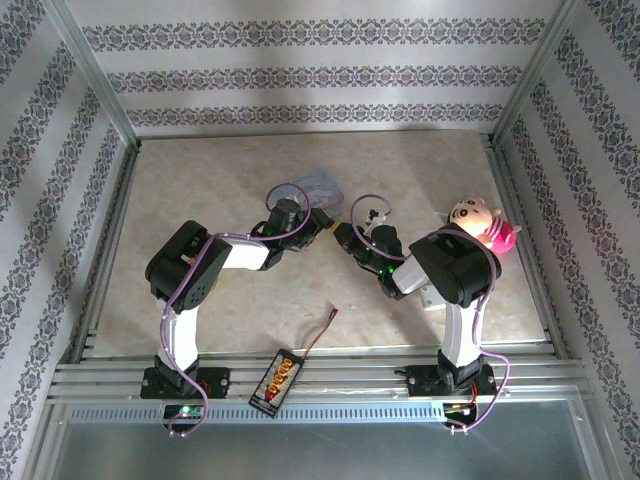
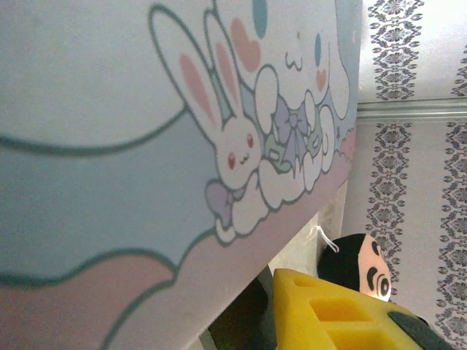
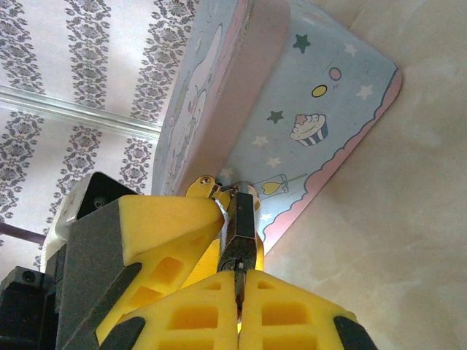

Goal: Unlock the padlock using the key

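Both arms reach in toward the middle of the beige table (image 1: 220, 170) and meet nose to nose in front of the pale-blue cartoon tin (image 1: 318, 181).

From the right wrist, the right gripper (image 3: 238, 283) has its yellow jaws pressed tight together. They pinch a thin dark sliver that I take for the key (image 3: 237, 270). Straight above the tips sits the padlock (image 3: 242, 219), a tiny dark grey body. Its silvery top end touches the edge of the tin beside a small brass-coloured fitting (image 3: 201, 185). Key and padlock run into one another from this angle, so I can't pick out exactly where one ends and the other starts.

The left gripper (image 1: 318, 224) comes in from the other side. One of its yellow fingers (image 3: 171, 226), faced with a grey pad, lies right against the padlock's left side. Whether its jaws are clamped on the padlock, on the tin, or merely resting there, I cannot tell.

From the left wrist the tin's side is very close, printed with white bunnies and a lilac bow on blue and pink.

A plush doll (image 1: 482, 224) with black hair and a pink outfit lies on the table beside the right arm's elbow. A small black board with orange connectors (image 1: 277, 381) and a trailing wire rests on the rails between the two arm bases, well apart from the tin.
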Motion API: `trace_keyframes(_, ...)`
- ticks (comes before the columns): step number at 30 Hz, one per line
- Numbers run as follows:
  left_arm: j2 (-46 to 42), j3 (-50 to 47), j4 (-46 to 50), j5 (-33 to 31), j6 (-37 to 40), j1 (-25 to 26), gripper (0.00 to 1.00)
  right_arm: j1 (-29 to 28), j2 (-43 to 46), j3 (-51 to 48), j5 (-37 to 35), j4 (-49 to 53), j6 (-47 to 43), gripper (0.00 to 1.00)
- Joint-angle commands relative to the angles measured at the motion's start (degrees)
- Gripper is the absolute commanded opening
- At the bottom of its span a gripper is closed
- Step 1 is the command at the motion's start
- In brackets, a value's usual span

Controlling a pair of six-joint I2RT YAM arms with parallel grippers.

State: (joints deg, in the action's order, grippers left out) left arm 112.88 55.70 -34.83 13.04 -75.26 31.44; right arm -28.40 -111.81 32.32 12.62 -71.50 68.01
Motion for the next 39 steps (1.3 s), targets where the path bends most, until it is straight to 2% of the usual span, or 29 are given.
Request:
trace_keyframes(1,0.46,0.06,-2.51,0.03,-1.60,0.24,0.32,-0.94,0.01,0.12,-1.20,-7.86,1.40,0.00)
trace_keyframes(17,1.80,-0.44,-4.84,0.24,-4.30,1.87,0.31,-2.09,-0.08,0.25,-1.47,-7.86,2.04,0.00)
trace_keyframes(20,1.82,-0.90,-5.85,0.18,-4.70,1.87,0.22,-2.14,-0.08,0.03,-1.46,-7.86,2.21,0.00)
trace_keyframes(23,1.82,-1.29,-7.09,0.06,-4.92,1.97,0.19,-2.18,-0.38,0.05,-1.33,-7.86,2.39,0.00)
trace_keyframes(34,3.19,-3.61,-12.57,1.47,-8.19,2.13,0.19,-2.70,-2.22,1.69,-0.76,-7.86,3.80,0.00)
trace_keyframes(39,3.33,-4.20,-13.77,1.77,-8.44,2.22,0.11,-2.71,-2.79,2.45,-0.23,-7.86,4.78,0.00)
